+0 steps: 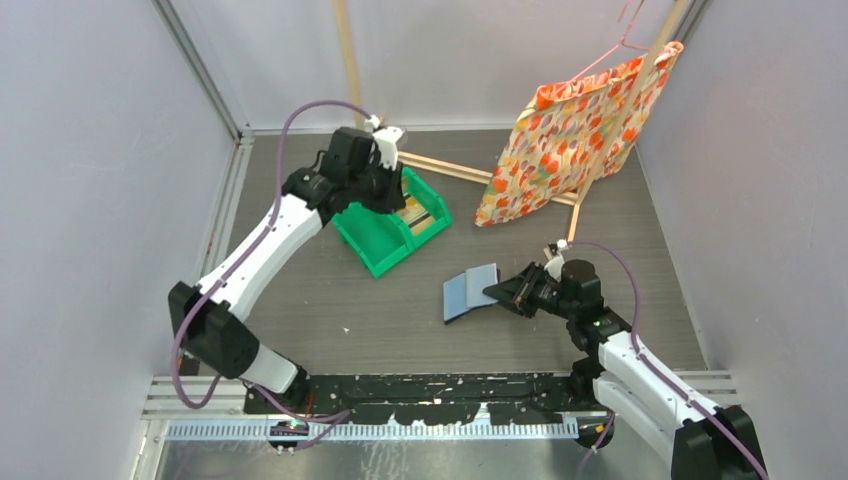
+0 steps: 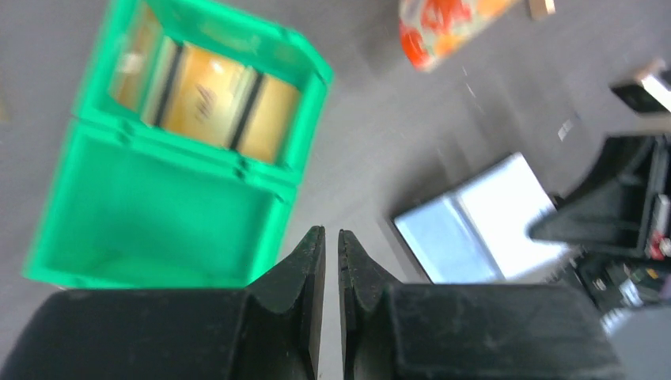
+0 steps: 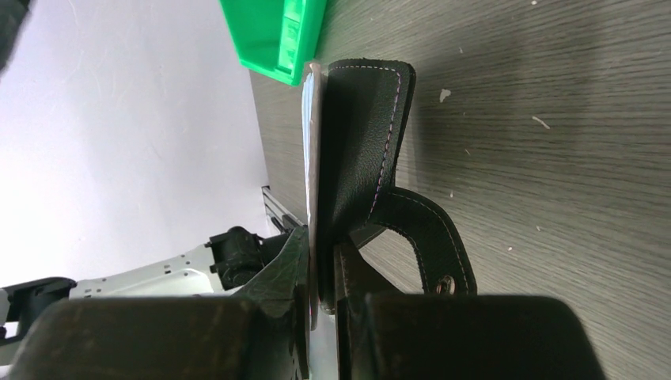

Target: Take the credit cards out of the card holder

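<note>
The card holder [image 1: 470, 291] lies open near the table's middle, grey-blue pockets up, and its dark leather outside [image 3: 364, 142] faces the right wrist view. My right gripper [image 1: 502, 292] [image 3: 320, 237] is shut on its right edge, holding that side lifted. Several golden-tan credit cards [image 1: 422, 213] [image 2: 207, 93] lie in the right compartment of the green bin [image 1: 375, 240]. My left gripper [image 1: 385, 192] [image 2: 331, 233] hovers above the bin. Its jaws are shut to a thin slit with nothing between them. The holder [image 2: 475, 222] shows pale blue below it.
The green bin's [image 2: 158, 229] other compartment holds nothing. An orange flowered cloth [image 1: 570, 140] hangs from a pink hanger on a wooden frame [image 1: 450, 168] at the back right. Grey walls close both sides. The bin's corner [image 3: 273, 39] lies just beyond the holder.
</note>
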